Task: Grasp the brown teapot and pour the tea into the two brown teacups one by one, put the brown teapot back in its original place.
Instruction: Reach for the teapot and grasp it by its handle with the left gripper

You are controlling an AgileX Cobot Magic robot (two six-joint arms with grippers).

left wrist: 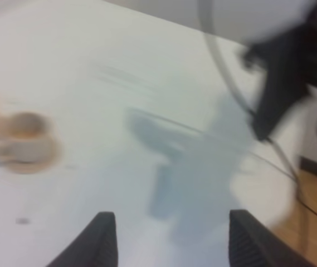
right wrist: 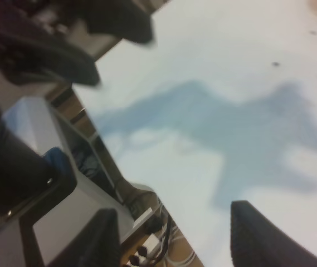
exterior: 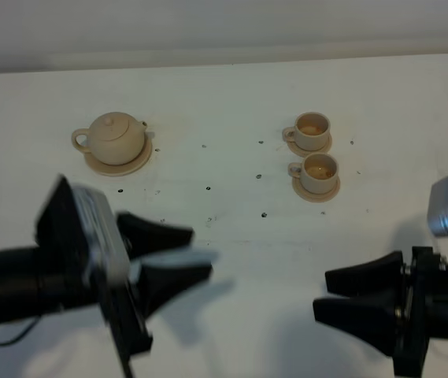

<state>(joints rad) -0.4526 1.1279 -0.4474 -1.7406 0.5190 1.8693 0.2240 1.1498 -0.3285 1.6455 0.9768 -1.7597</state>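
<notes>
Brown teapot (exterior: 113, 135): stood upright on wide saucer (exterior: 140, 164), far left of table (exterior: 224, 94), well apart from far teacup (exterior: 312, 130) and near teacup (exterior: 319, 172) at right. Round tan body, knobbed lid seated, loop handle facing away from cups, short spout toward them. Judged rigid glazed ceramic: brittle, slippery, heavier if full, lid possibly loose under tilt. Loop handle judged best hold. Left gripper (exterior: 200, 252) was spread wide and empty at table front. Right gripper (exterior: 321, 293) likewise wide and empty.
</notes>
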